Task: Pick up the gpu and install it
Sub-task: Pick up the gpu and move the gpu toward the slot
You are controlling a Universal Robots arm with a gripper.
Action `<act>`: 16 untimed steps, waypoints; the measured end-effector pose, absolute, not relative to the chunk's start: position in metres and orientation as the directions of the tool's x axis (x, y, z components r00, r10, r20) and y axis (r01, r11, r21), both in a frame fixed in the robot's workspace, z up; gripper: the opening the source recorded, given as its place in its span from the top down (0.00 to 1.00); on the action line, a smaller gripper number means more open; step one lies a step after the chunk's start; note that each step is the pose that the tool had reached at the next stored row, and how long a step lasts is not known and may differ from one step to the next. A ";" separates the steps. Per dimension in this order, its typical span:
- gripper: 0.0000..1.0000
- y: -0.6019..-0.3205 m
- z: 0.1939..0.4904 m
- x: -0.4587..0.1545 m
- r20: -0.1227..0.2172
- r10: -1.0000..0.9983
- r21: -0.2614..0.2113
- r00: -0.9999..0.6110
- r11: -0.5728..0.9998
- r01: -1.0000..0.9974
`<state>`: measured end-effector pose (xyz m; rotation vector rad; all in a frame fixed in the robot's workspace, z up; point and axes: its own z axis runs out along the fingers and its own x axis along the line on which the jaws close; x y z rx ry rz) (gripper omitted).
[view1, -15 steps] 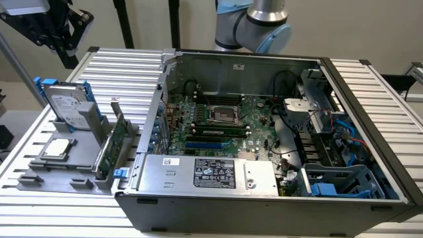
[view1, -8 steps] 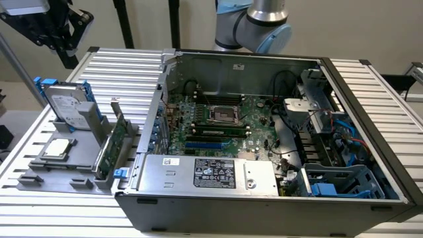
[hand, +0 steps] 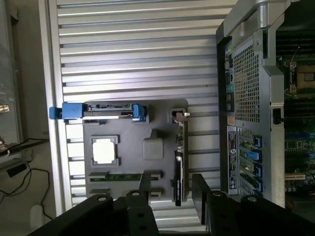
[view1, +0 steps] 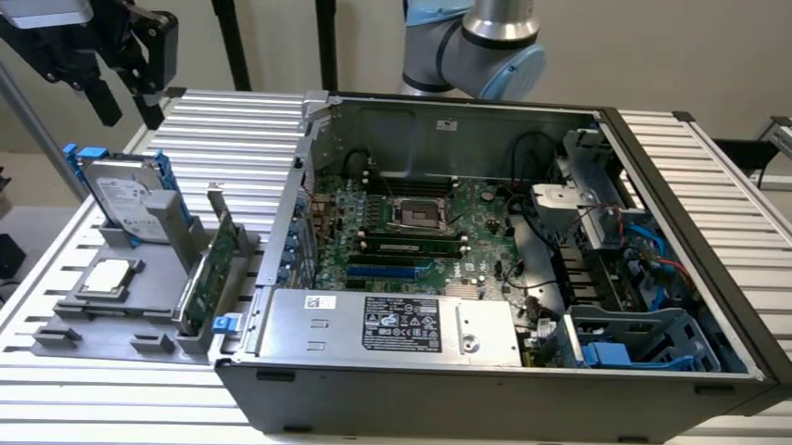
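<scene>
Gripper [view1: 130, 104]: fingers spread, holding nothing, high above the grey tray [view1: 118, 323].
Gpu [view1: 208, 269]: on edge in the tray's slot nearest the computer case [view1: 495, 389].
Wrist view: gpu [hand: 178, 164] seen edge-on from above, between the spread fingers [hand: 145, 189].
Exterior view: motherboard [view1: 421, 222] inside the case.

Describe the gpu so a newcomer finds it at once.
A grey tray sits at the exterior view's left of the open computer case. The gpu stands on edge in it, nearest the case: a thin green card, unlike the boxy hard drive and flat square chip.
</scene>
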<state>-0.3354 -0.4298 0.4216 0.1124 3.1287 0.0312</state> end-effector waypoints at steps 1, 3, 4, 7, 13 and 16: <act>0.52 -0.430 0.422 -0.335 -0.010 0.072 0.020 -0.997 0.997 0.072; 0.52 -0.430 0.421 -0.335 -0.010 0.072 0.020 -0.997 0.997 0.072; 0.52 -0.430 0.419 -0.335 -0.010 0.072 0.020 -0.997 0.997 0.072; 0.52 -0.432 0.413 -0.335 -0.010 0.072 0.020 -0.997 0.997 0.072; 0.52 -0.439 0.403 -0.335 -0.010 0.072 0.020 -0.997 0.997 0.072; 0.52 -0.444 0.397 -0.335 -0.010 0.072 0.020 -0.997 0.997 0.072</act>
